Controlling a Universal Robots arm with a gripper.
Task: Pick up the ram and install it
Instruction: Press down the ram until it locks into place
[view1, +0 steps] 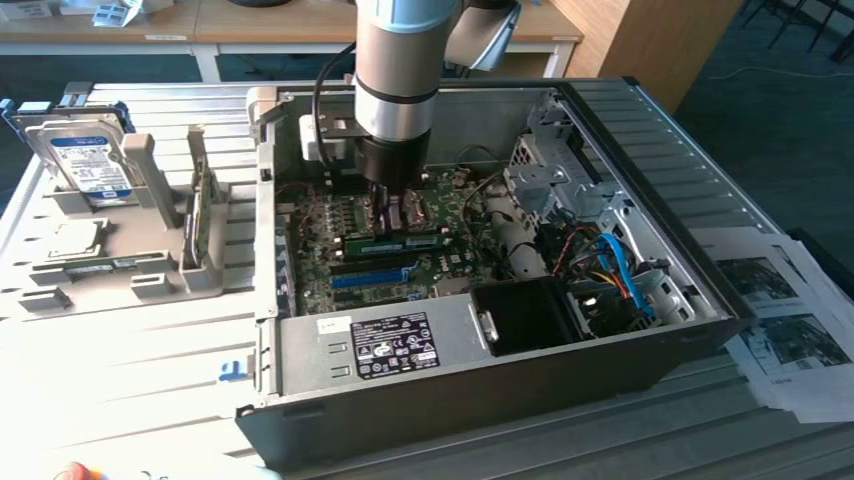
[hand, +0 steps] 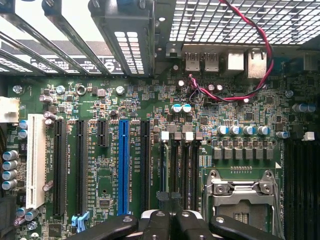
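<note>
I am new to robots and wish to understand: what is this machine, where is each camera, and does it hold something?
One robot arm with jaws at its tip reaches into an open computer case on a table. The exterior view looks from outside; the wrist view looks from the arm onto the motherboard. The jaws are shut, seemingly empty. The ram, a green stick, lies on the board close by them. A hard drive stands in a holder outside.

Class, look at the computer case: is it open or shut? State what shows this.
Open. The computer case has no cover on its upward side; the motherboard and blue cables inside lie exposed.
</note>
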